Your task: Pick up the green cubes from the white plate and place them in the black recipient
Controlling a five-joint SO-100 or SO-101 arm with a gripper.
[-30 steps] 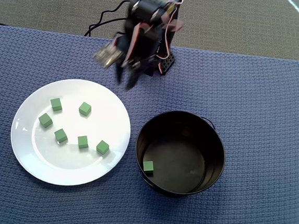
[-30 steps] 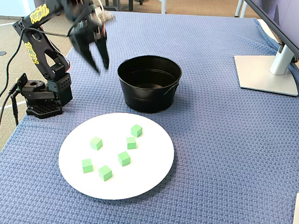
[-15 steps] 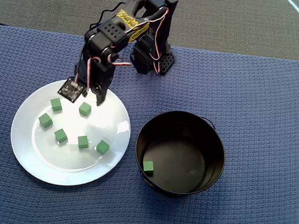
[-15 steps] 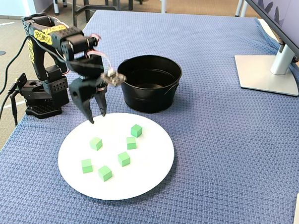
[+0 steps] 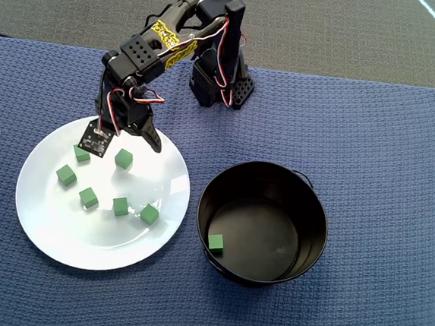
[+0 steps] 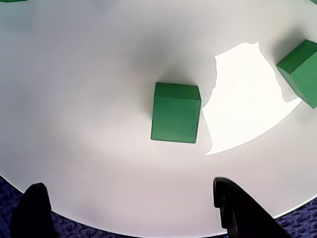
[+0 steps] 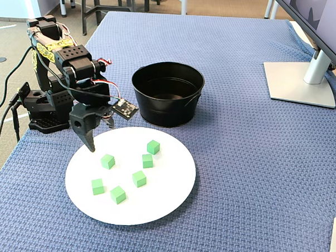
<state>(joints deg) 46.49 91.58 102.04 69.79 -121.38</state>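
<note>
The gripper [image 6: 131,208] has been lowered over the white plate [image 6: 74,124], jaws spread, a green cube [image 6: 175,112] sitting just ahead, untouched.

six green cubes [image 5: 124,159] sit scattered on the glossy white plate [image 5: 51,232]; one more lies inside the black recipient [image 5: 313,217].

Hand [image 7: 91,140] low over white plate [image 7: 170,198] edge, six green cubes [image 7: 139,178] on it, black recipient [image 7: 167,94] behind
</note>
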